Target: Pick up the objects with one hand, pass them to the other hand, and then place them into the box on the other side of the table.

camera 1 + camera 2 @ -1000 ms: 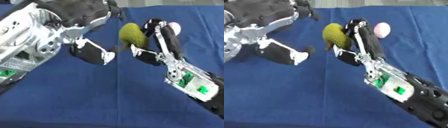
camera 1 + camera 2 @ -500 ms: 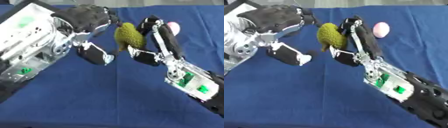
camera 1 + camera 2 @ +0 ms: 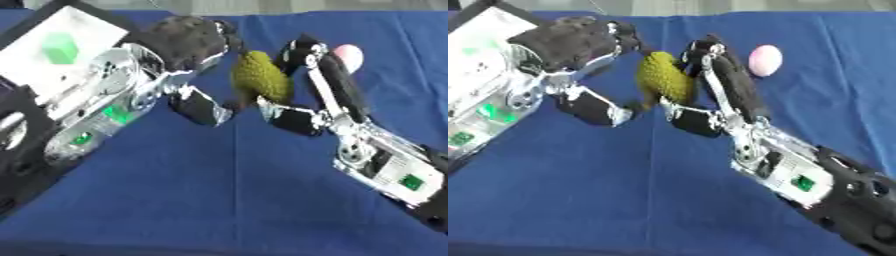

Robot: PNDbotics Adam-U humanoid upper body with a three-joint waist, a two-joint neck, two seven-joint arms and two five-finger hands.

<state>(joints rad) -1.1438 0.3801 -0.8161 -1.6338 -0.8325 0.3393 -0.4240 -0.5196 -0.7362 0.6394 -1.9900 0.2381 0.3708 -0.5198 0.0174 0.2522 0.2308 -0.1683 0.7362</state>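
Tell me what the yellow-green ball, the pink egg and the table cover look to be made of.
Yellow-green ball: probably rubber or soft plastic, matte, its surface covered in fine bumps; both hands close round it.
Pink egg: likely smooth plastic, with a pale even sheen and no visible texture.
Table cover: apparently woven cloth, matte deep blue, with no glare.

Blue cloth-covered table, pale strip of floor beyond its far edge.
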